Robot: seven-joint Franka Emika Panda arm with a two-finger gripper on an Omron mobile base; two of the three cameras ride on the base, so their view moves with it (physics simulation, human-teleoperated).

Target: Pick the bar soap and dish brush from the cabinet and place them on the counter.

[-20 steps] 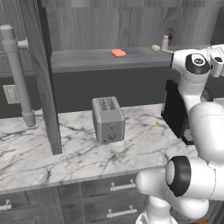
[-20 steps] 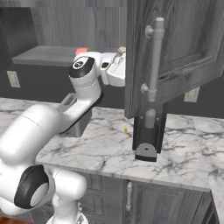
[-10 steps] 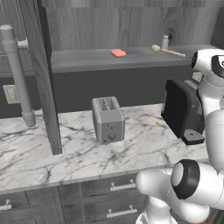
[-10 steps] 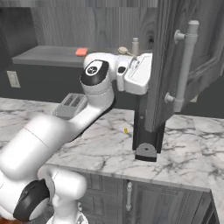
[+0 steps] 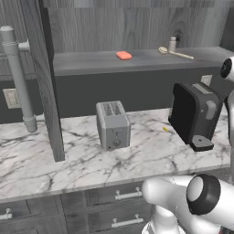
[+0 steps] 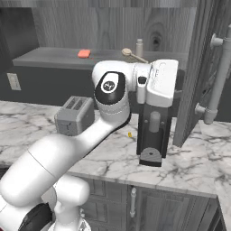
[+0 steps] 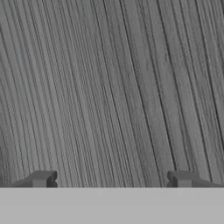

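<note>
Orange-red bar soap (image 5: 124,55) on cabinet (image 5: 137,27) shelf, no legible writing, pincer (image 7: 111,180) apart, perhaps facing woodgrain.

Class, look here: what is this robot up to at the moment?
The robot arm is at an open cabinet above a marble counter. Its tool is open and empty, facing grey wood grain up close. The bar soap and dish brush lie on the shelf, not yet picked. A toaster stands on the counter.

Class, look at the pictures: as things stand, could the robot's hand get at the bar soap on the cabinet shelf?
Probably yes. The bar soap lies on the open shelf, door swung aside. The hand, open, faces wood grain close up, so it likely must turn first.
</note>
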